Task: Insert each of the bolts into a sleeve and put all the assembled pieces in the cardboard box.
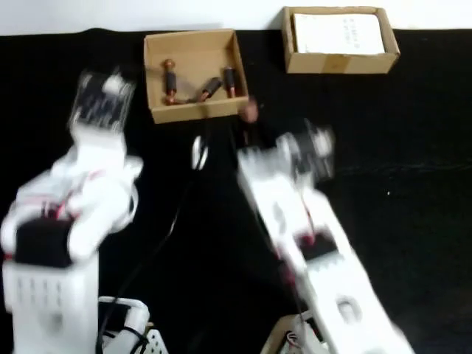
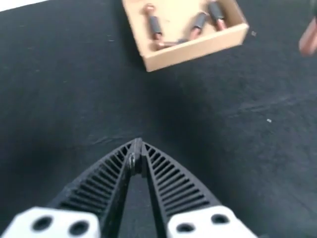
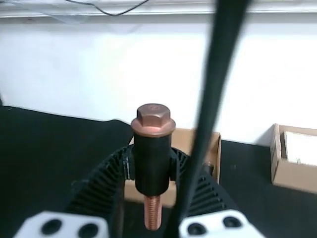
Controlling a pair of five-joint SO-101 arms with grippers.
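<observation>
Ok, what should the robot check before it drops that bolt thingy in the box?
1. Copper bolt fully in black sleeve: ok.
2. Right pincer shut on sleeve: ok.
3. Sleeve above the open brown cardboard box: not ok, it looks just outside the near corner.
4. Room in box beside four finished pieces: ok.
5. Left pincer clear of box: ok, shut.

No readable text, printed sheet point(image 1: 339, 33) too blurred
</observation>
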